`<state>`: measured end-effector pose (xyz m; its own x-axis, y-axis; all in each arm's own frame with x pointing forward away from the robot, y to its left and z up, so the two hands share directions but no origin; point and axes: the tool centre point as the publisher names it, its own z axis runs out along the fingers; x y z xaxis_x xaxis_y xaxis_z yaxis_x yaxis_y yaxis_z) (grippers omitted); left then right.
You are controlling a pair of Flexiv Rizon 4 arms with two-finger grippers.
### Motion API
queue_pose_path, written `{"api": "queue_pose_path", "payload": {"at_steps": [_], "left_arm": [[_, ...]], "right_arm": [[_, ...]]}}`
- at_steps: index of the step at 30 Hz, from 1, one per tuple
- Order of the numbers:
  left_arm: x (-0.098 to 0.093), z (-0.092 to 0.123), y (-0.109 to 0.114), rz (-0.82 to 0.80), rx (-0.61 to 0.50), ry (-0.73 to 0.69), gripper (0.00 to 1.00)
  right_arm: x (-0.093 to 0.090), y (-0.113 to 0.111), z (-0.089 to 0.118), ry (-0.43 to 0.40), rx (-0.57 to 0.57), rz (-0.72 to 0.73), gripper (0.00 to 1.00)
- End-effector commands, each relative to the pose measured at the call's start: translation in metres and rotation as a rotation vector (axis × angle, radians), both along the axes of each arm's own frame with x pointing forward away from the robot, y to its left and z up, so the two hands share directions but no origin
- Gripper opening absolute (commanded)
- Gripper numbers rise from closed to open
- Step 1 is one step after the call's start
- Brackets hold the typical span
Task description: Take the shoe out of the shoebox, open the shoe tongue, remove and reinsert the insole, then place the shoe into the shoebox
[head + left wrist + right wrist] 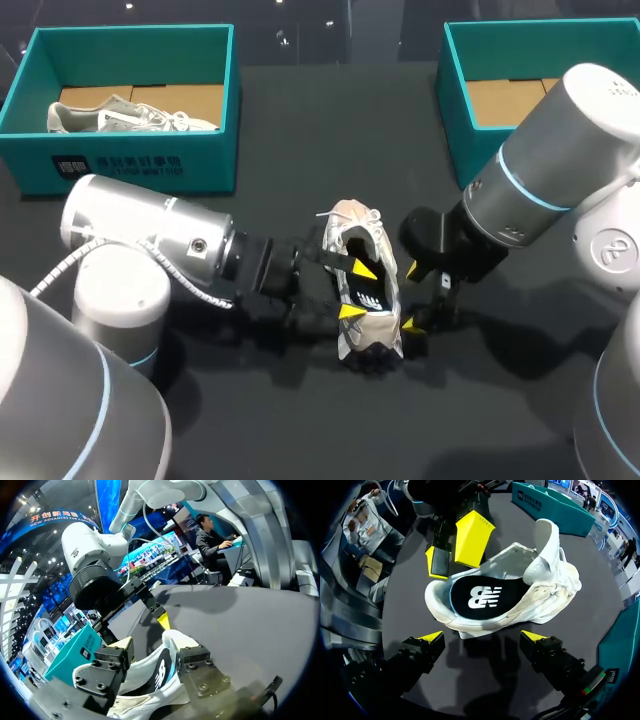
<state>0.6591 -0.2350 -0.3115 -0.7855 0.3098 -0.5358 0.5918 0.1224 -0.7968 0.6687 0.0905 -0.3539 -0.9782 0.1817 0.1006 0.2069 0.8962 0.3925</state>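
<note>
Shoebox (130,160) at far left holds another shoe (130,117), while the right shoebox (455,100) is partly hidden behind my right arm (560,170). White sneaker (542,580) lies on the table (300,130), right gripper (482,639) spread wide just beside it; left gripper (356,290) sits at its opening, grip impossible to judge.

The head view looks steeply down from above and behind the robot, far enough back to take in the whole tabletop (300,110), with shoeboxes at 11 o'clock (130,165) and 1 o'clock (458,120). The left wrist view sits low and close behind the left jaws, facing across toward the right arm (95,555). The right wrist view hangs close, tilted down, facing the left jaws at 12 o'clock. All three views share the shoe (362,285).
</note>
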Motion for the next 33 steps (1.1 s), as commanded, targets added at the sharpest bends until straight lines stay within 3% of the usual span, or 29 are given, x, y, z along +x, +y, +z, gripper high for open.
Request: {"api": "queue_pose_path", "payload": {"at_steps": [1,11,16,23,25,28,33], "left_arm": [[0.001,0.012,0.011,-0.04,0.064,-0.003,0.46],[0.005,0.023,0.043,-0.132,0.19,0.013,0.44],[0.01,0.029,0.061,-0.174,0.246,0.013,0.36],[0.014,0.042,0.081,-0.26,0.327,-0.016,0.33],[0.014,0.045,0.087,-0.297,0.359,-0.024,0.29],[0.015,0.051,0.098,-0.319,0.445,-0.069,0.0],[0.015,0.051,0.098,-0.319,0.445,-0.069,0.0]], "right_arm": [[-0.003,-0.019,0.011,0.0,-0.002,-0.008,1.0],[-0.004,-0.056,0.029,-0.011,-0.025,-0.035,1.0],[-0.002,-0.07,0.035,-0.009,-0.043,-0.026,1.0],[-0.002,-0.076,0.036,-0.014,-0.03,0.005,1.0],[-0.002,-0.076,0.036,-0.014,-0.03,0.005,1.0],[-0.002,-0.076,0.036,-0.014,-0.03,0.005,1.0],[-0.002,-0.076,0.036,-0.014,-0.03,0.005,1.0]]}}
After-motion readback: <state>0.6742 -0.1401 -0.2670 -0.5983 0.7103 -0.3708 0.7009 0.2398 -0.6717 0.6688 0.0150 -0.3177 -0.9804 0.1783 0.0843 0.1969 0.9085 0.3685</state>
